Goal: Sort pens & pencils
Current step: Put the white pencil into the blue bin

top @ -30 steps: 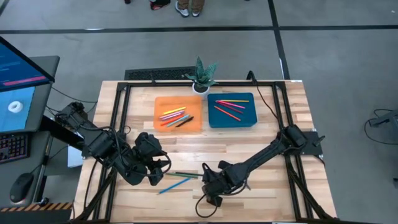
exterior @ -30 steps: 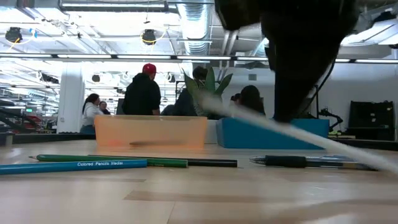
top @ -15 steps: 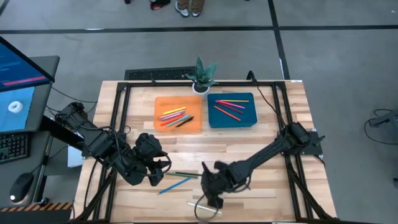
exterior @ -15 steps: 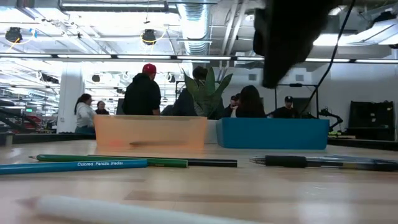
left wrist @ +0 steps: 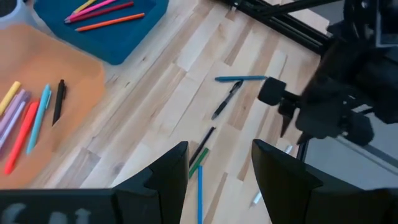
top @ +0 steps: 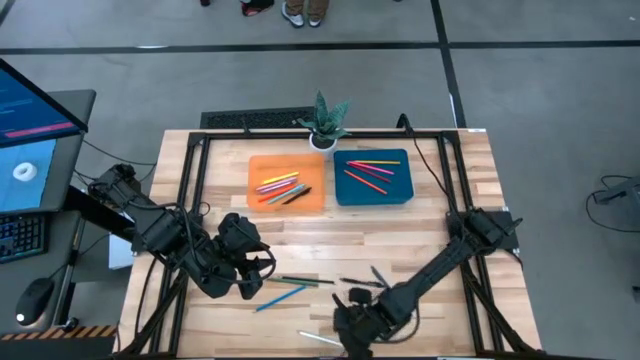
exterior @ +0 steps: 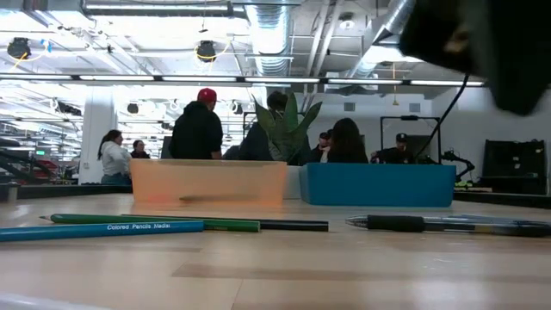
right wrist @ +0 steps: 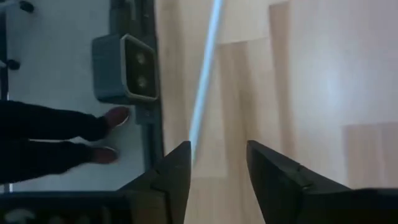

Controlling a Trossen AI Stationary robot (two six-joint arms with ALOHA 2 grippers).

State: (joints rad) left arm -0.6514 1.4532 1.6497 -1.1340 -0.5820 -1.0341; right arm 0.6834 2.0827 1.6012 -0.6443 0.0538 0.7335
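My right gripper (top: 350, 325) hovers open near the table's front edge, touching nothing. A white pen (top: 318, 340) lies flat on the wood just left of it and shows ahead of the fingers in the right wrist view (right wrist: 202, 81). My left gripper (top: 255, 282) waits open at the front left (left wrist: 217, 158). On the table between the arms lie a blue pencil (top: 280, 296), a green pencil (top: 300, 281), a black pen (top: 358, 283) and a grey pen (top: 380, 274). The orange tray (top: 262, 165) and the blue tray (top: 398, 190) each hold several sticks.
A small potted plant (top: 326, 120) stands at the far edge between the two trays. A black frame (top: 190, 200) runs around the tabletop. In the right wrist view a person's shoes (right wrist: 106, 134) show on the floor past the front edge. People stand in the room beyond.
My right gripper has moved toward the near edge and a little to the right, and has turned. The white pen hung tilted under it a second ago. It has since fallen and now lies flat on the table near the front edge.
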